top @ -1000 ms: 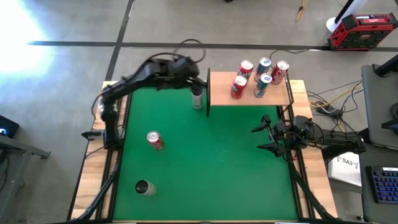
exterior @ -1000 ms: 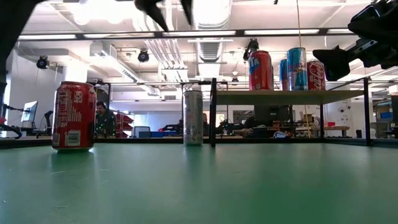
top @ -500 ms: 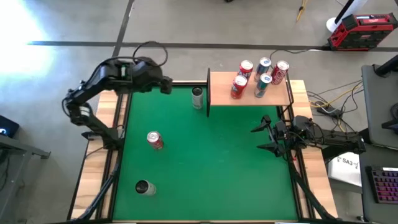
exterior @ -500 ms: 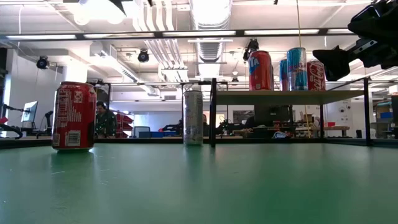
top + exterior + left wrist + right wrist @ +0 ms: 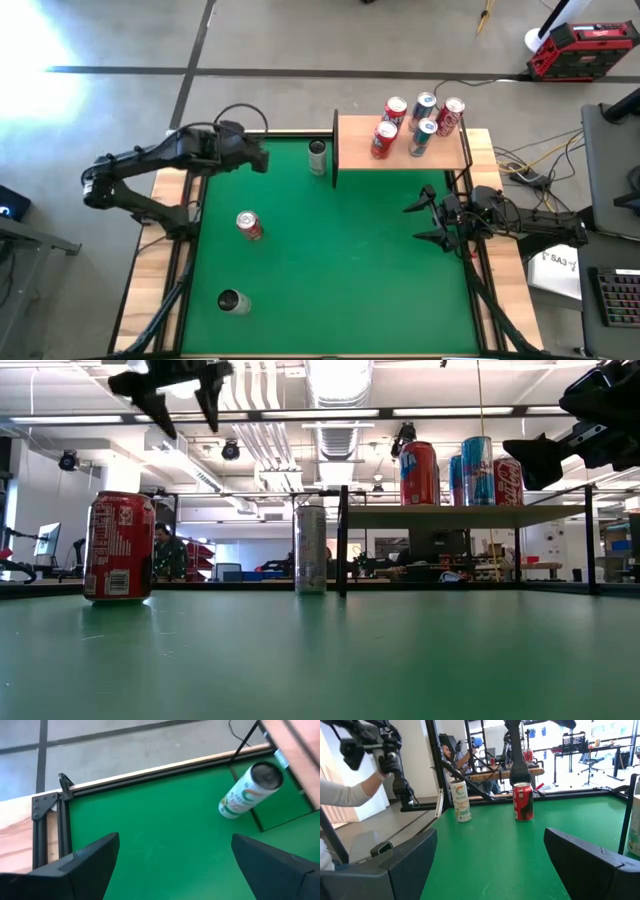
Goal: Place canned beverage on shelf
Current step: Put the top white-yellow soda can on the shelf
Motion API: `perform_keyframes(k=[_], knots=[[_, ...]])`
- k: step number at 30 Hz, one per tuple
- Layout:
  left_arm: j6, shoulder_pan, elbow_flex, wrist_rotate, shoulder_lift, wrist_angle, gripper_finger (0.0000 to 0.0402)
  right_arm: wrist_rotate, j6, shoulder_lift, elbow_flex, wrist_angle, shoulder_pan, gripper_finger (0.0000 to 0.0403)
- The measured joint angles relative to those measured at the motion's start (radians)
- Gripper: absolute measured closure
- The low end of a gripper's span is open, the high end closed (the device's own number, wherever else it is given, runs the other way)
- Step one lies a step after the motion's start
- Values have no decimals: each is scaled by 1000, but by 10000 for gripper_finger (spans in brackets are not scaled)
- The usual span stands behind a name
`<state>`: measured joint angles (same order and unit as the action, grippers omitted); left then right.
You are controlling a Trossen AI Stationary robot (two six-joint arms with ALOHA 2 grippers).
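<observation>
Right now nothing is in hand. The left gripper (image 5: pixel 258 158) hangs above the far-left corner of the green surface (image 5: pixel 340 270) with its jaws spread wide and empty; the right gripper (image 5: pixel 418 222) waits near the right edge, below the shelf (image 5: pixel 350 140), jaws likewise wide and empty.

The shelf already carries five upright cans in a tight cluster. Three cans are off it. A slim pale can (image 5: pixel 318 157) stands upright on the surface just beside the shelf's left post, close to the left gripper. A red can (image 5: pixel 249 225) stands further toward the near side, and a third can (image 5: pixel 231 301) sits near the front-left corner, well apart from both arms.

The slim can is probably the next pick, and its place is the trouble. It stands so close to the black post that a wide approach could catch a finger on the frame, or nudge the can against the post and tip it. It is tall and narrow, so an off-centre squeeze could topple it.

Placing is the second risk. The free board lies on the shelf's left side; a can carried too far right could knock the cluster, and one set too near the edge could fall off.
</observation>
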<state>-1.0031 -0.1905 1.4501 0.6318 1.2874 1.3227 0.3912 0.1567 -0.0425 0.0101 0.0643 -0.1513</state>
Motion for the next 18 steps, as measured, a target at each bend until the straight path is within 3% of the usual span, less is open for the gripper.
perform_keyframes(k=[10, 18], knots=[[8, 0, -336, 13, -132, -235, 33, 0, 0, 0, 0, 0, 0, 44], [29, 0, -506, 13, -228, -349, 33, 0, 0, 0, 0, 0, 0, 44]])
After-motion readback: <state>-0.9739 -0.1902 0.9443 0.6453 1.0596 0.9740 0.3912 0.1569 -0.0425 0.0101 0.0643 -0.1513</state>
